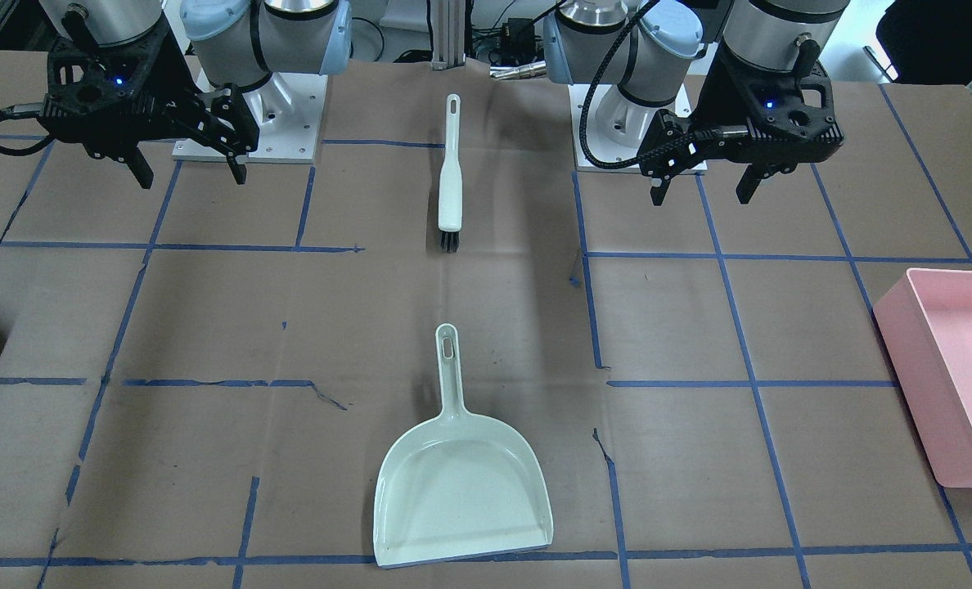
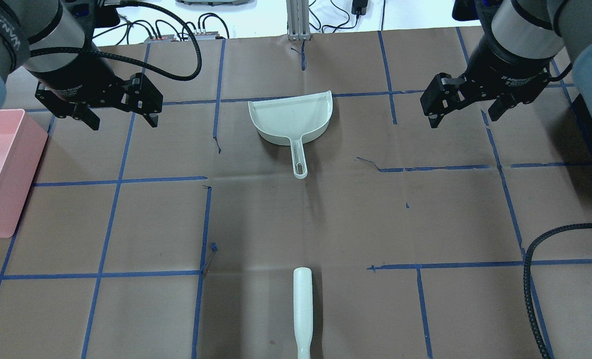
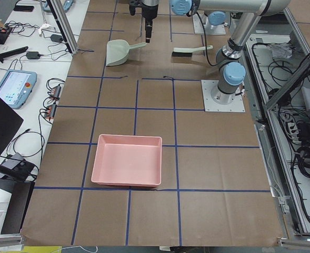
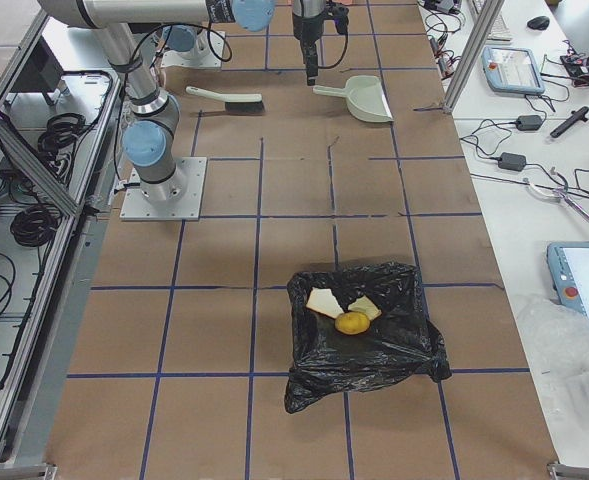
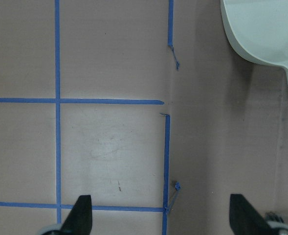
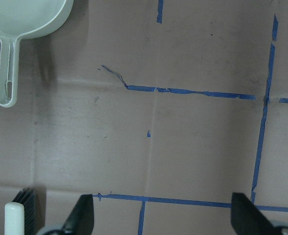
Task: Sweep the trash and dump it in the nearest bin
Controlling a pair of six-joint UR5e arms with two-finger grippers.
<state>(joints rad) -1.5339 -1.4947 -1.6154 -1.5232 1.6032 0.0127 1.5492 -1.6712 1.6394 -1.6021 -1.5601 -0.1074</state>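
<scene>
Both arms hover raised, left end effector (image 2: 124, 121) and right end effector (image 2: 463, 118) spread wide, empty.

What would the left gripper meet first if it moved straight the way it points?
Probably the paper-covered table: the open left gripper points straight down, with only brown paper and a blue tape line between its fingers. The dustpan lies off to the side.

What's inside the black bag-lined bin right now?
Inside the black bag-lined bin a yellow-brown potato lies between a larger bread piece and a smaller bread piece, clustered together. The crumpled liner hides anything beneath them or in its folds.
</scene>
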